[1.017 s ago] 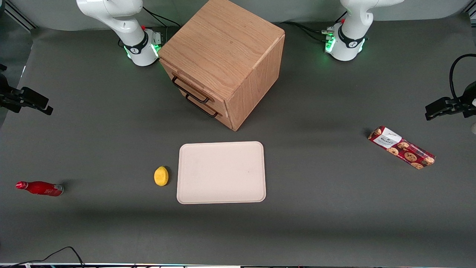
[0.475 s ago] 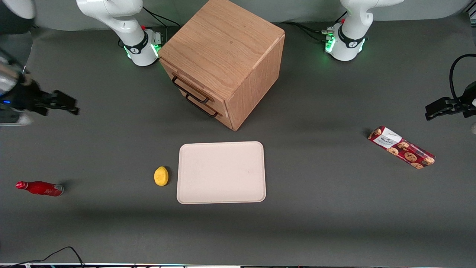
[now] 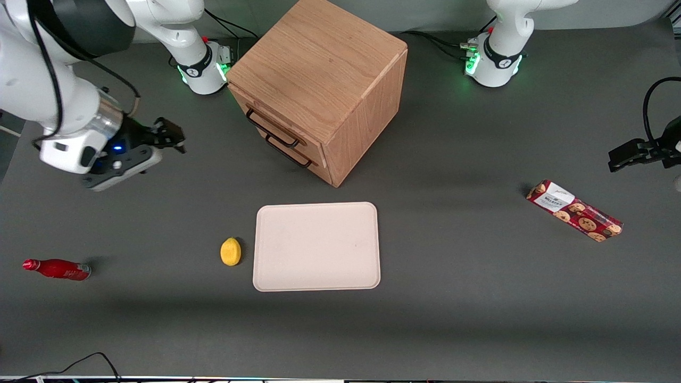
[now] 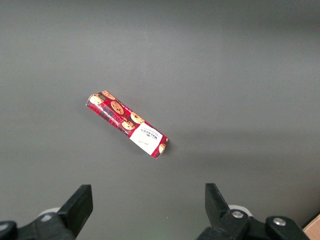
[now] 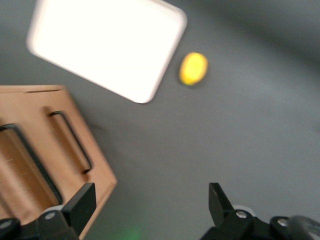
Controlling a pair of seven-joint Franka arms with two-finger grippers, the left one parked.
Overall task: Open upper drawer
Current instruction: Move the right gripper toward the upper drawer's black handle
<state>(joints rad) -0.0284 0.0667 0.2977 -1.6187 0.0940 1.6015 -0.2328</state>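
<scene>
The oak cabinet (image 3: 319,90) stands at the back middle of the table. Its upper drawer (image 3: 266,119) is shut, with a thin black bar handle (image 3: 271,129) above the lower drawer's like handle (image 3: 288,154). My right gripper (image 3: 173,134) is open and empty, above the table in front of the drawer fronts, well apart from them toward the working arm's end. In the right wrist view the gripper (image 5: 150,197) is open over bare table, with the upper handle (image 5: 30,160) and the lower handle (image 5: 70,142) beside it.
A pale tray (image 3: 316,246) and a yellow lemon (image 3: 230,251) lie nearer the front camera than the cabinet. A red bottle (image 3: 56,269) lies toward the working arm's end. A cookie box (image 3: 573,210) lies toward the parked arm's end.
My right arm has swung in from the working arm's end of the table toward the cabinet's drawer fronts. The drawers and the other objects have not moved.
</scene>
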